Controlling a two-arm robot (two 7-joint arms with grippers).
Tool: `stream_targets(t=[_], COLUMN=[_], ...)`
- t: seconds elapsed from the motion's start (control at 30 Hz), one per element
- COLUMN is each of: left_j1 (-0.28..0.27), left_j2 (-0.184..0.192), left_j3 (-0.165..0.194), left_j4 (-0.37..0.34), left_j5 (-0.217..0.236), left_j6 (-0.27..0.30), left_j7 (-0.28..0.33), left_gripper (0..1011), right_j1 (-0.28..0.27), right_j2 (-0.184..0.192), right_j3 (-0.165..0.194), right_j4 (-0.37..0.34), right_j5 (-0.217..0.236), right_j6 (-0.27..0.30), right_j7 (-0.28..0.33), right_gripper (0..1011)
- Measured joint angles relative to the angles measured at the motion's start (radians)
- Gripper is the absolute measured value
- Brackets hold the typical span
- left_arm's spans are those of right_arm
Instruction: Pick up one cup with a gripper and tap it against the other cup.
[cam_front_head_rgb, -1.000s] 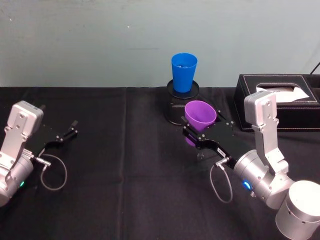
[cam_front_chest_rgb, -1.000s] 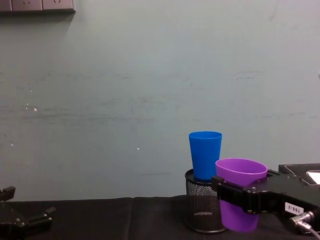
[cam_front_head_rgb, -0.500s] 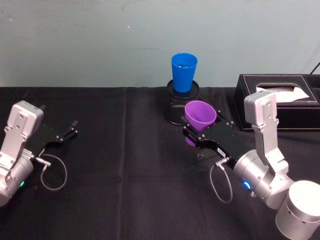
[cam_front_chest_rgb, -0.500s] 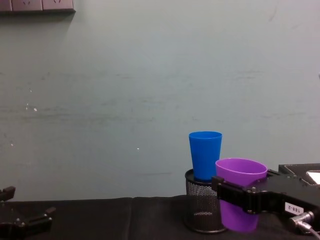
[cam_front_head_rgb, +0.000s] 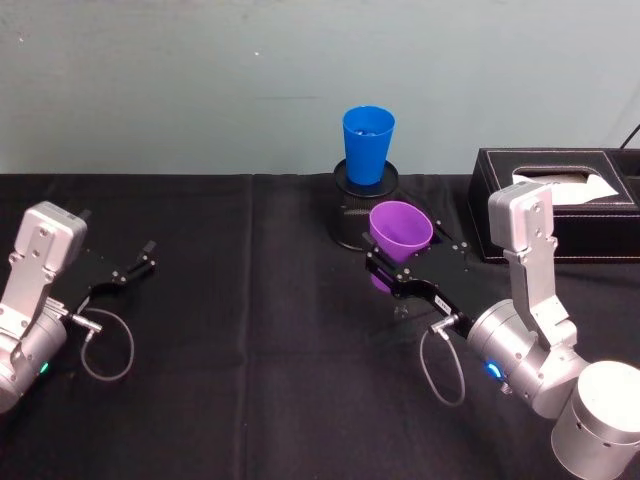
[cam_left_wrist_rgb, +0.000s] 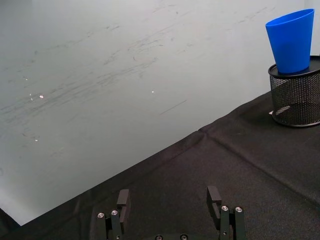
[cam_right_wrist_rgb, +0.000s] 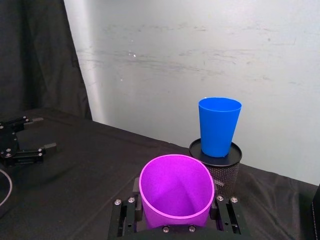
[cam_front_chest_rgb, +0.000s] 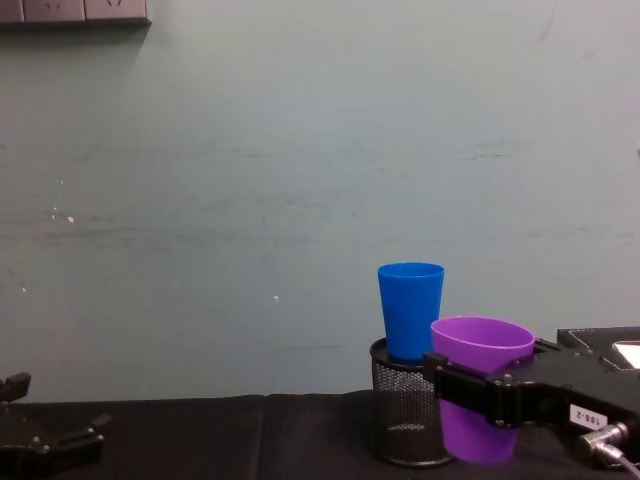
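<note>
A purple cup (cam_front_head_rgb: 401, 230) is upright and clamped between the jaws of my right gripper (cam_front_head_rgb: 405, 264), which is shut on it. The right wrist view shows the purple cup's open mouth (cam_right_wrist_rgb: 175, 192) just ahead of the jaws. Behind it, a blue cup (cam_front_head_rgb: 367, 145) stands upright on top of a black wire-mesh pot (cam_front_head_rgb: 348, 218). In the chest view the purple cup (cam_front_chest_rgb: 480, 345) sits lower than the blue cup (cam_front_chest_rgb: 410, 310), slightly to its right and apart from it. My left gripper (cam_front_head_rgb: 135, 262) rests open at the far left, with nothing between its fingers (cam_left_wrist_rgb: 123, 196).
A black tissue box (cam_front_head_rgb: 555, 200) stands at the back right, close to my right arm. A black cloth (cam_front_head_rgb: 250, 340) covers the table and a pale wall rises right behind the mesh pot (cam_front_chest_rgb: 402, 425). A loose cable loops beside each arm.
</note>
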Motion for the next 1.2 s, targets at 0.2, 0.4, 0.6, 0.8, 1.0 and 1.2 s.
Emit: stream_targets(t=[0.2,0.4,0.6,0.8,1.0,1.2], left_j1=[0.000,0.000,0.000,0.000,0.000,0.000], left_j2=[0.000,0.000,0.000,0.000,0.000,0.000], left_j3=[0.000,0.000,0.000,0.000,0.000,0.000], left_j4=[0.000,0.000,0.000,0.000,0.000,0.000], left_j5=[0.000,0.000,0.000,0.000,0.000,0.000], left_j6=[0.000,0.000,0.000,0.000,0.000,0.000], left_j7=[0.000,0.000,0.000,0.000,0.000,0.000], left_gripper=[1000,1000,1000,1000,1000,1000], right_j1=[0.000,0.000,0.000,0.000,0.000,0.000], right_j2=[0.000,0.000,0.000,0.000,0.000,0.000], right_j3=[0.000,0.000,0.000,0.000,0.000,0.000], right_j4=[0.000,0.000,0.000,0.000,0.000,0.000], right_j5=[0.000,0.000,0.000,0.000,0.000,0.000], right_j6=[0.000,0.000,0.000,0.000,0.000,0.000], right_j7=[0.000,0.000,0.000,0.000,0.000,0.000], right_gripper=[717,717,717,717,717,717])
